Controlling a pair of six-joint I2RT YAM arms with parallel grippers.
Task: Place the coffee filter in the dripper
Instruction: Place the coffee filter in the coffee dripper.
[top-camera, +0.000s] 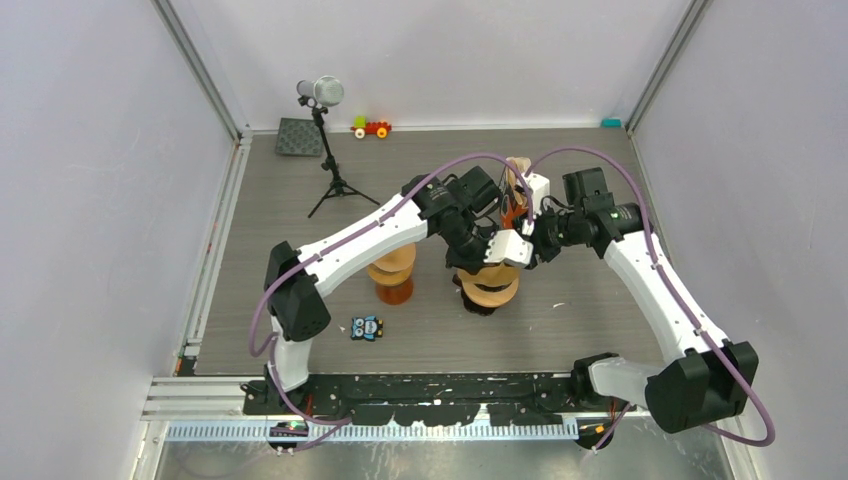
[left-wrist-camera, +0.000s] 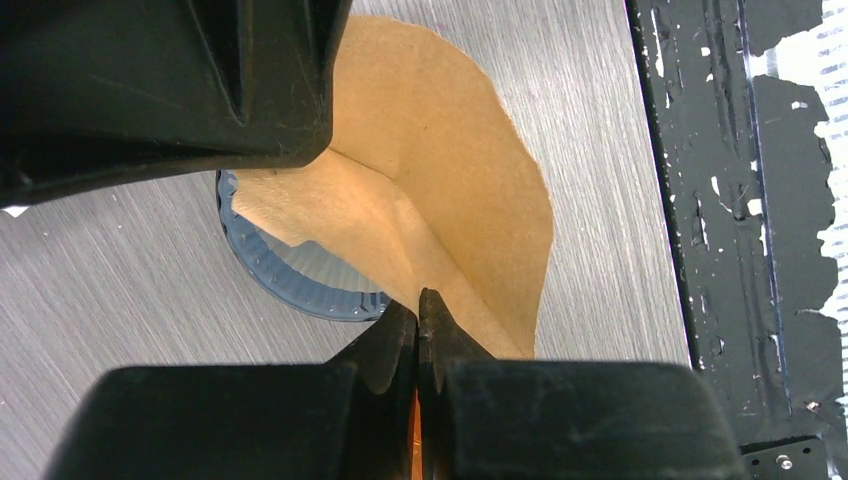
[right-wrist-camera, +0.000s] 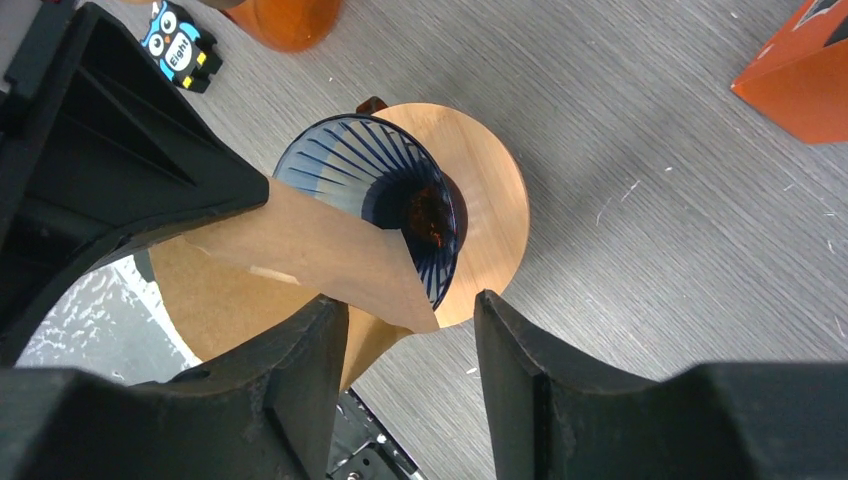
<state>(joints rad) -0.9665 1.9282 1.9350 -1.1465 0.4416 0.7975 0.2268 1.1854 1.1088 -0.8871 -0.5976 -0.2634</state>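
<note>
Coffee filter (right-wrist-camera: 300, 255): folded flat, held above dripper (right-wrist-camera: 365, 190) rim, partly over mouth, not seated in cone. Left jaws shut tight on filter's edge, off to dripper's side. Right jaws stand apart, holding nothing, straddling filter's pointed corner just outside dripper rim; contact with paper cannot be told. Filter's long axis runs from left jaws above rim toward right jaws; right jaws nearer free corner. Dripper otherwise empty, sits on round wooden stand (right-wrist-camera: 495, 200) on counter (right-wrist-camera: 650, 150). Judgement: fold must open, point must drop into cone.

Left hand (left-wrist-camera: 418, 318) pinching brown filter (left-wrist-camera: 450, 190), blue dripper (left-wrist-camera: 295, 278) beneath — half covered
</note>
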